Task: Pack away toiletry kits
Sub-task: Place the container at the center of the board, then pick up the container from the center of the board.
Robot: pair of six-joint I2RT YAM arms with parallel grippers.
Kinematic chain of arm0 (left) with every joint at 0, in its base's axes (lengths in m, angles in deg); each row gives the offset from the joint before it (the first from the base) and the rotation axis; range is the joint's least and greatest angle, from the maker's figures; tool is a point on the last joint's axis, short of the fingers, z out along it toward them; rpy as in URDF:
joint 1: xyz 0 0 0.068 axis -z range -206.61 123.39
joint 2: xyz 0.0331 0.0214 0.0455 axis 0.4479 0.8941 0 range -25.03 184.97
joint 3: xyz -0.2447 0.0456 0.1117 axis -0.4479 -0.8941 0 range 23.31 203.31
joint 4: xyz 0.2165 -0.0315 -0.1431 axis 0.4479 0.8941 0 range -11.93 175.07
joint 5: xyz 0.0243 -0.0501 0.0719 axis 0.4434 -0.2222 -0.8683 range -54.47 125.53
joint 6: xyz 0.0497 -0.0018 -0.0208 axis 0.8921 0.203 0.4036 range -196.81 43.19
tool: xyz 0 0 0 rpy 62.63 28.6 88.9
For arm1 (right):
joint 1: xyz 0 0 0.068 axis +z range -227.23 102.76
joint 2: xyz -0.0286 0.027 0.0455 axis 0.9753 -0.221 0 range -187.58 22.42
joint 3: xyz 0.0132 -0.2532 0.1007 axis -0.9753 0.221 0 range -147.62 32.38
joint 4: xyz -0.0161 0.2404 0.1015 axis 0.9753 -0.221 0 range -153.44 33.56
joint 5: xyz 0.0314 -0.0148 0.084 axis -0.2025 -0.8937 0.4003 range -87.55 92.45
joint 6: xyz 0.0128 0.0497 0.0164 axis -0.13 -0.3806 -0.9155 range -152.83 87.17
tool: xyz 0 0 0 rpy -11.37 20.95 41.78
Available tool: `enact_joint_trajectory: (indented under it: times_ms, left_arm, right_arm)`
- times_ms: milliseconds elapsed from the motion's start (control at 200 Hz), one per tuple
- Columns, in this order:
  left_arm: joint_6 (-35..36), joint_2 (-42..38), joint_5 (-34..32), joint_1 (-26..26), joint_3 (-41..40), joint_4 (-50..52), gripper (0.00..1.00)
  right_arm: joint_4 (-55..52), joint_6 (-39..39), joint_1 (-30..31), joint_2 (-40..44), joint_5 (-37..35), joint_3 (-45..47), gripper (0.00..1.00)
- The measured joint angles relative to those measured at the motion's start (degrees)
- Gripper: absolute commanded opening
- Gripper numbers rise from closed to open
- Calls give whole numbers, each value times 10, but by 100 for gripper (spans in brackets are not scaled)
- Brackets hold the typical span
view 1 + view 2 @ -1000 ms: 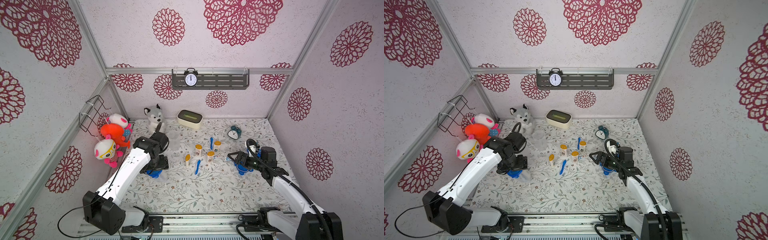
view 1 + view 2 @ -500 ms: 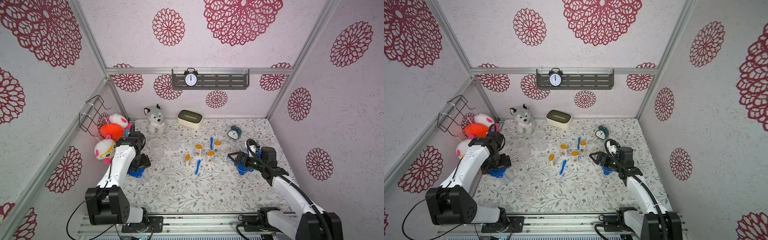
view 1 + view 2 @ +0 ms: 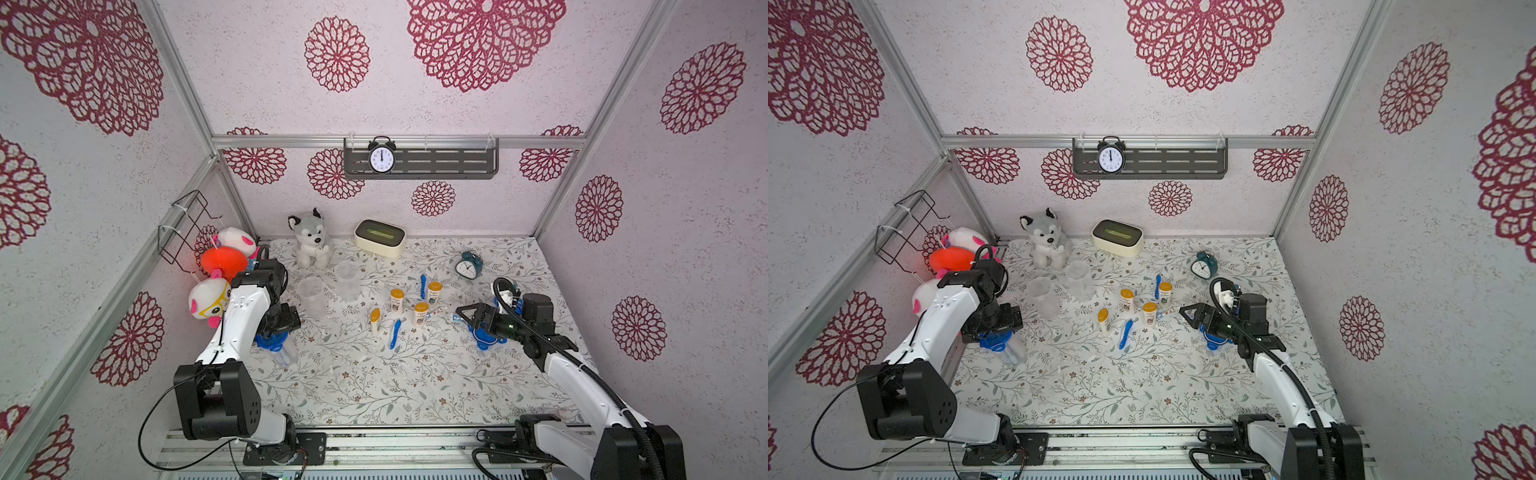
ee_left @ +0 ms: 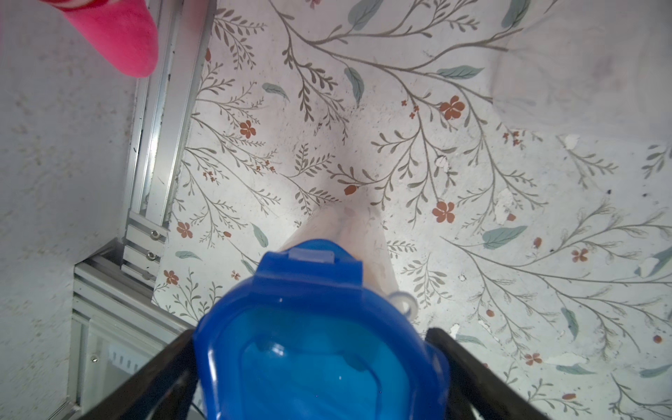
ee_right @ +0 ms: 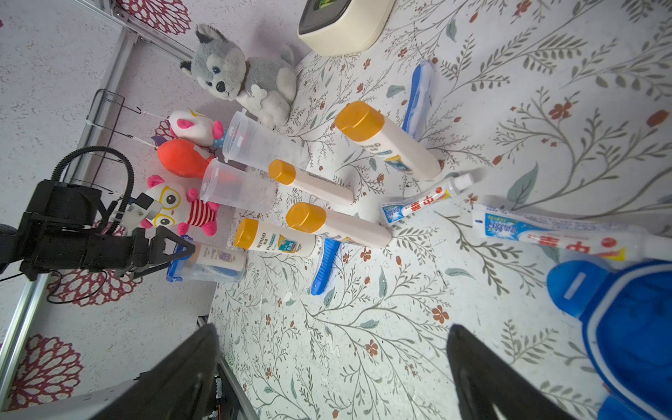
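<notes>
Cup under left arm: the lidded cup [image 3: 277, 347] stands upright on the table [image 3: 374, 395] close to the left wall. A labelled bottle shows through its clear side in the right wrist view. It reads as a finished kit, parked away from the working middle.
Lid: the blue lid [image 4: 320, 291] caps that cup and faces up, which suits a grasp from above.
Left gripper: the left gripper [image 4: 310, 334] reaches down over the blue lid with one finger on each side of it. The jaws are wide, and it cannot be told whether they press the rim or stand just clear of it.
Right gripper: the right gripper [image 5: 332, 331] hovers over bare table with its jaws spread and nothing between them. It points toward the loose pieces, probably ready for a pick.
Second lid: a second blue lid [image 3: 484, 338] sits just beside and below the right gripper. What is under it is unclear.
Bottles: four orange-capped bottles [image 3: 397, 300] stand clustered mid-table, where either arm could reach them.
Toothbrushes: one toothbrush [image 3: 395, 333] lies flat in front of the bottles, and another toothbrush [image 3: 423, 286] lies behind them.
Toothpaste: two toothpaste tubes [image 5: 418, 203] lie flat between the bottles and the second blue lid.
Empty cups: two clear cups [image 3: 311, 297] stand between the left arm and the bottles, mouths up so pieces can drop in.
Progress: at least one kit looks packed, and most pieces are not yet in a cup.
</notes>
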Motion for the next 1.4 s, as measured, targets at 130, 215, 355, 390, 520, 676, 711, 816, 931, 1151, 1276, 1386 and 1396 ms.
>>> enact_joint_trajectory:
  times_ms: [130, 215, 355, 390, 520, 676, 711, 816, 931, 1151, 1276, 1386, 1396]
  left_arm:
    - [4, -14, 4, -1, 16, 3, 98]
    - [6, -24, 2, -3, 22, 10, 98]
    - [10, -29, -9, -7, 40, 30, 98]
    - [11, -29, -12, -8, 51, 35, 98]
    - [10, -44, -5, 2, 96, 27, 99]
    - [5, -97, 3, 85, 77, -62, 97]
    - [0, -100, 9, 100, 71, -79, 95]
    - [-15, -74, 15, 109, 67, -125, 91]
    - [-23, -3, 1, 108, 84, -156, 85]
    - [-8, 86, 2, 85, 125, -186, 68]
    - [-3, 107, 22, 57, 137, -199, 63]
    - [2, 120, 28, 43, 137, -200, 60]
    - [2, 121, 29, 43, 137, -200, 60]
  right_arm:
    - [-1, 0, 0, 0, 0, 0, 99]
    - [-2, 0, 0, 0, 0, 0, 99]
    - [-3, 0, 0, 0, 0, 0, 99]
    - [-3, 1, 0, 0, -1, 0, 99]
    - [-5, 11, 0, 0, -9, 0, 99]
    - [-24, 37, 6, 15, -31, -4, 95]
    - [-31, 42, 9, 18, -38, -10, 93]
    - [-46, 47, 18, 18, -54, -39, 87]
    - [-47, 43, 32, 10, -68, -67, 83]
    - [-56, 39, 75, -29, -104, -99, 83]
    - [-60, 39, 82, -47, -117, -111, 84]
    - [-61, 39, 82, -58, -122, -119, 85]
    - [-61, 39, 82, -59, -122, -120, 85]
